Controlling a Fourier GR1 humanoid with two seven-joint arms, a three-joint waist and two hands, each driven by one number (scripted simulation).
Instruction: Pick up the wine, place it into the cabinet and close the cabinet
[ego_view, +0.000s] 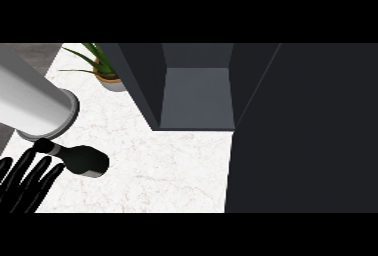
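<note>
The step in hand looks like the pick-up: the wine bottle (83, 159) stands upright on the white marble counter (170, 170), not yet gripped. To do it well, the hand should come over the bottle's broad dark body and curl round its middle, since a touch at the narrow neck would likely tip it over. After that comes a lift and a carry right and far to the cabinet (196, 100), which stands open with a grey floor showing inside.

The bottle sits at the near left, neck pointing up. The left hand (26, 182) is just near and left of it, fingers straight and spread wide, holding nothing; their tips are close to the neck. Whether they touch it I cannot tell.

A grey cylinder (33, 102) runs in from the far left above the bottle. A potted plant (103, 70) stands far left of the cabinet.
</note>
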